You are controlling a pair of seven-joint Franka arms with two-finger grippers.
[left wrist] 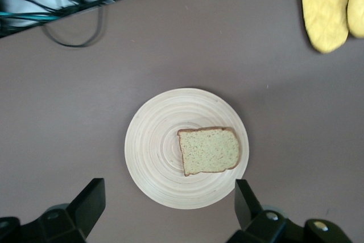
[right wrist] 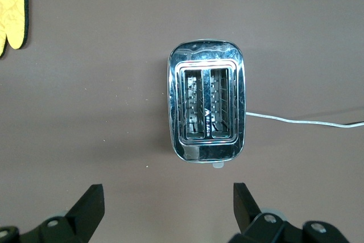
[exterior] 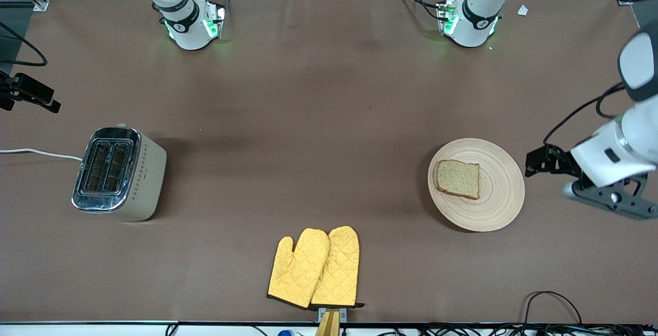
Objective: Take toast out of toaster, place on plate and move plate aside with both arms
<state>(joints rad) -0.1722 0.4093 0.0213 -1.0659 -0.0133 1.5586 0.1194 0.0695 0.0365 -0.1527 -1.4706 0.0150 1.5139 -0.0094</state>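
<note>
The toast (exterior: 457,178) lies flat on the round wooden plate (exterior: 493,197), toward the left arm's end of the table. In the left wrist view the toast (left wrist: 209,151) sits on the plate (left wrist: 159,152) off its centre. My left gripper (left wrist: 169,211) is open and empty, up in the air by the plate's rim; in the front view it (exterior: 544,161) hangs beside the plate at the left arm's end. My right gripper (right wrist: 168,214) is open and empty, high over the table beside the toaster (right wrist: 206,106).
A silver two-slot toaster (exterior: 118,174) stands at the right arm's end, its slots empty and its white cord (exterior: 36,153) running off the table. Two yellow oven mitts (exterior: 316,268) lie near the table's front edge, nearer to the front camera than the plate.
</note>
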